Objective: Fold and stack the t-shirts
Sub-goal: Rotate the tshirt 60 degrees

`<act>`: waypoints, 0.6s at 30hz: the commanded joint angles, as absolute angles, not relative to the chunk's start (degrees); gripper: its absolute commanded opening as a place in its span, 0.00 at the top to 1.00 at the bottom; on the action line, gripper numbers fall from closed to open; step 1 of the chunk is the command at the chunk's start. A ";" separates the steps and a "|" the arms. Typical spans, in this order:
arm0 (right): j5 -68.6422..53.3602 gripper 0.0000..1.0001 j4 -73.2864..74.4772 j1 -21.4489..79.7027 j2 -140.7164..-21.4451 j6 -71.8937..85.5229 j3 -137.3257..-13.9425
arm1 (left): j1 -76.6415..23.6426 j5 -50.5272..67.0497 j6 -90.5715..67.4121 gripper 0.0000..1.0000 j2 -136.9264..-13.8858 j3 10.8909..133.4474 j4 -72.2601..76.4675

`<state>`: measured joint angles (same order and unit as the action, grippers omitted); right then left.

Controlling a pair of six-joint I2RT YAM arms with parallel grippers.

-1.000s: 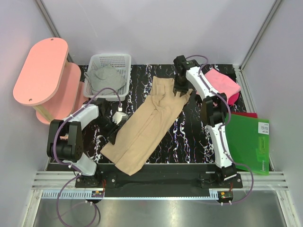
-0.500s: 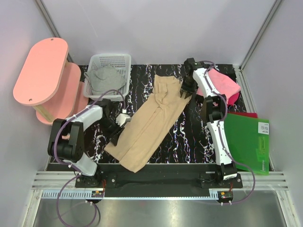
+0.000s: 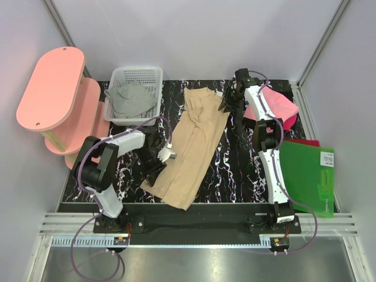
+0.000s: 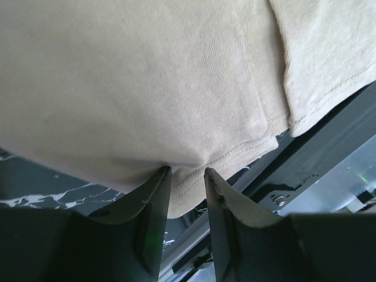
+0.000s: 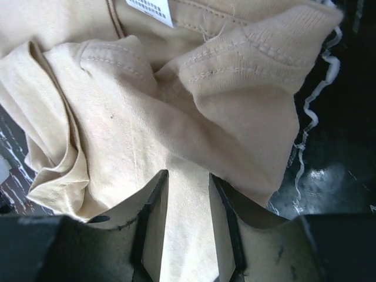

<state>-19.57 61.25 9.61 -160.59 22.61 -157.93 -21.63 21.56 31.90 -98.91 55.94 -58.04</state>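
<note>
Far left, off the worktop (image 3: 235, 170): a pink oval-topped two-tier stand (image 3: 50, 88). Next, at the worktop's far left corner, a white mesh basket (image 3: 141, 76) holding the grey t-shirt (image 3: 130, 100), crumpled and draped over the near rim. Left claw (image 4: 187, 171): part open over the hem of the tan t-shirt (image 3: 191, 150) at its left edge, the cloth puckered at the fingertips. The tan t-shirt lies mid-worktop as a long folded strip running from far centre toward the near left. A white neck label (image 5: 151, 10) is sewn inside its collar, the print too small to read. Right claw (image 5: 188, 175): part open over bunched tan cloth just below the collar, at the strip's far end. Right of that arm, the pink t-shirt (image 3: 279, 106) lies heaped at the far right corner. Far right: a green sheet (image 3: 305, 182) with a white printed label (image 3: 327, 158), its text illegible, lying over a dark red item (image 3: 302, 142).
</note>
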 commanded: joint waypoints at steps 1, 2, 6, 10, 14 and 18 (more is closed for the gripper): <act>-22.42 0.56 56.17 10.02 -162.86 19.60 -160.22 | -22.76 24.60 30.76 0.64 -100.90 58.88 -54.31; -22.33 0.55 55.90 10.02 -162.60 19.43 -160.57 | -22.85 24.96 30.67 0.64 -100.55 60.28 -54.66; -21.01 0.44 54.76 10.81 -158.05 18.90 -160.66 | -22.94 27.33 31.64 0.64 -97.48 64.59 -61.05; -12.86 0.31 55.10 14.40 -149.61 16.18 -158.74 | -22.76 30.49 33.66 0.63 -90.63 68.90 -68.80; -2.22 0.20 57.56 20.99 -139.24 12.49 -152.08 | -20.66 30.94 34.98 0.63 -79.14 72.15 -75.57; 13.15 0.10 58.27 32.49 -124.94 8.27 -137.41 | -7.35 31.46 36.99 0.63 -69.28 72.60 -76.90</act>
<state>-3.44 57.52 21.08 -142.61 14.39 -146.85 -19.00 28.95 33.87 -78.32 70.65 -71.00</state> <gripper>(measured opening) 0.859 0.367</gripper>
